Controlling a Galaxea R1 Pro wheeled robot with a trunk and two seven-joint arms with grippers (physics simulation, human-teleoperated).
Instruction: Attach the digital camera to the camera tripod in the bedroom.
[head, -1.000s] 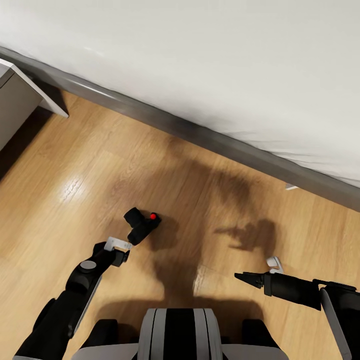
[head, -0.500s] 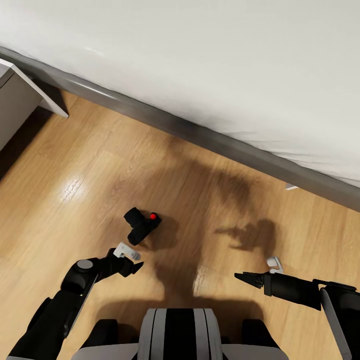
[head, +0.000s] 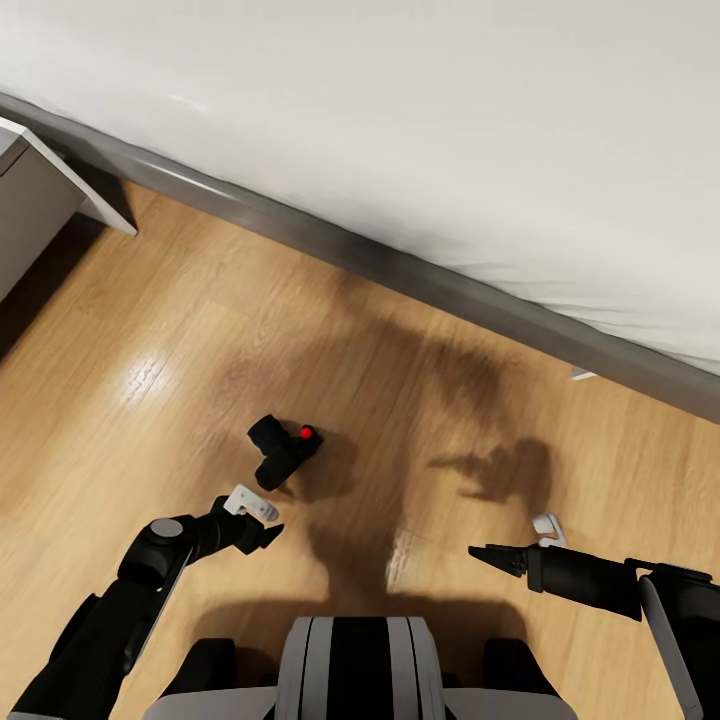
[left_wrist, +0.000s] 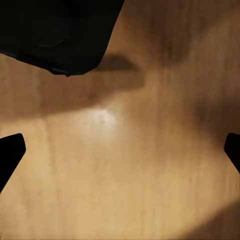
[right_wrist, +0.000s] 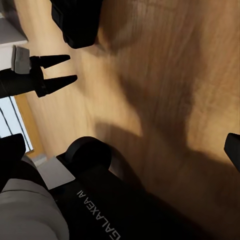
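The digital camera (head: 283, 452) lies on the light wood floor, black, with its red button facing up. My left gripper (head: 262, 520) hovers just short of it on the near side, open, with nothing between its fingers. In the left wrist view the camera (left_wrist: 55, 30) is a dark block ahead of the gripper, and the fingertips (left_wrist: 10, 155) sit wide apart at the picture's edges. My right gripper (head: 492, 553) hangs low over bare floor to the right, open and empty. From the right wrist the camera (right_wrist: 77, 20) and the left gripper (right_wrist: 57, 71) both show. The camera tripod is out of view.
A bed with a white mattress (head: 450, 130) and a grey frame (head: 400, 268) runs across the far side. A grey piece of furniture (head: 30, 190) stands at the far left. My own base (head: 350, 665) is at the near edge. Shadows of my arms fall on the floor.
My left gripper has drawn back from the camera toward my base and turned a little. The camera stays where it lay. The right arm has not moved.
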